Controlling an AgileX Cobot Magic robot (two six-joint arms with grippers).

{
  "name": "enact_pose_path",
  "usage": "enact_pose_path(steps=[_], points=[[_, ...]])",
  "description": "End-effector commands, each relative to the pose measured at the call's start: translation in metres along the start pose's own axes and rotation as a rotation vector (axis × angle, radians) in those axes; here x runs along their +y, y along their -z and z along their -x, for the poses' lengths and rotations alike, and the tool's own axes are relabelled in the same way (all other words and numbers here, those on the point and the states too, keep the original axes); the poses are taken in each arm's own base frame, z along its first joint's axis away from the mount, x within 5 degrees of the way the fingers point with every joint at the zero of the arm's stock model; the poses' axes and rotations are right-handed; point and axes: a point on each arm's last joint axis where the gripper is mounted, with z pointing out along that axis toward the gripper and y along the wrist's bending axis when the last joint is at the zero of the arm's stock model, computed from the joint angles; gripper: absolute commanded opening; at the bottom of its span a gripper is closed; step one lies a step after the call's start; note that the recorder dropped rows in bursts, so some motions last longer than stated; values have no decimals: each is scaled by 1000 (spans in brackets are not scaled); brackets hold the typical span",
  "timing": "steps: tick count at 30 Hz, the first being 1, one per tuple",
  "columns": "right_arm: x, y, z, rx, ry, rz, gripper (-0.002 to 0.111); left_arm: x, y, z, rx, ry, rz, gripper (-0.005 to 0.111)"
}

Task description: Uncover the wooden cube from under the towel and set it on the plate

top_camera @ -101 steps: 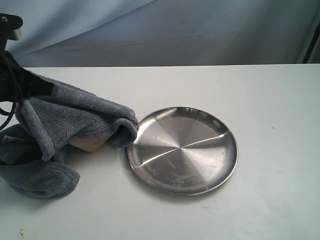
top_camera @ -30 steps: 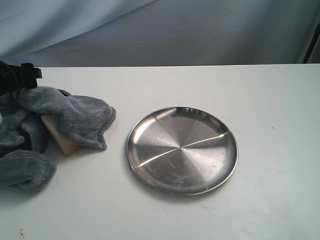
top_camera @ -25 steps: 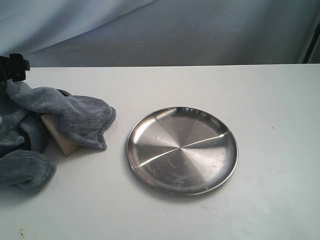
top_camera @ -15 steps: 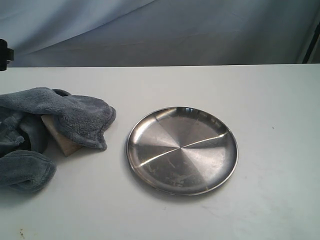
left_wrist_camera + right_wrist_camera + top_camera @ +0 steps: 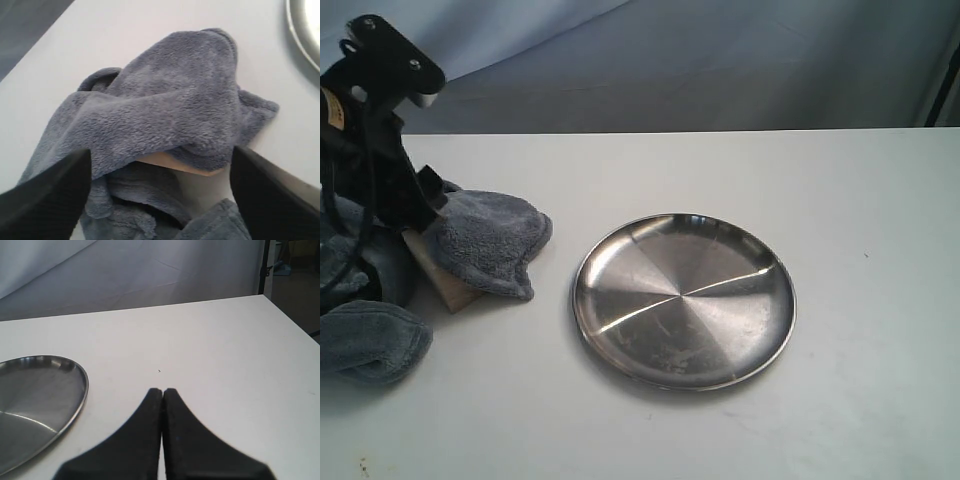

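Note:
The wooden cube (image 5: 445,282) lies left of the plate (image 5: 685,300), with only its pale front corner showing. The dark grey towel (image 5: 490,240) is draped over the cube's top and piled up to its left. My left gripper (image 5: 415,212) hangs over the towel's near fold, right above the cube. In the left wrist view this gripper (image 5: 161,156) is open; its black fingers stand wide on either side of the towel (image 5: 170,100) and a tan edge of the cube (image 5: 175,163). My right gripper (image 5: 162,390) is shut, empty, above bare table beside the plate (image 5: 35,400).
The white table (image 5: 860,200) runs wide to the right of the plate and in front of it. A blue-grey cloth backdrop (image 5: 720,60) hangs behind the table's far edge. The plate's rim (image 5: 305,30) shows in a corner of the left wrist view.
The left gripper let go of the towel and rose out of view at the left. It has come back over the towel-covered cube. The towel sagged flatter; the cube shifted left and the plate stayed put.

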Motion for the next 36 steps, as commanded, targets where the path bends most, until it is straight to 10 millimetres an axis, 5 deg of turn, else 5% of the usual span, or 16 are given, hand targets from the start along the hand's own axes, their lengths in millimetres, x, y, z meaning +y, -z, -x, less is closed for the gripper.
enact_pose_path(steps=[1, 15, 19, 27, 36], points=[[0, 0, -2, 8, -9, 1, 3, -11, -2, 3, 30, 83, -29, 80], [0, 0, -2, 8, -9, 1, 3, -32, -72, -4, 193, 248, -79, 80], [0, 0, -2, 8, -9, 1, 3, -33, -77, -4, 193, 248, -83, 79], [0, 0, -2, 8, -9, 1, 3, -36, -87, -3, 184, 309, -84, 56], [0, 0, -2, 8, -9, 1, 3, -40, -98, -7, 217, 303, -91, 45]])
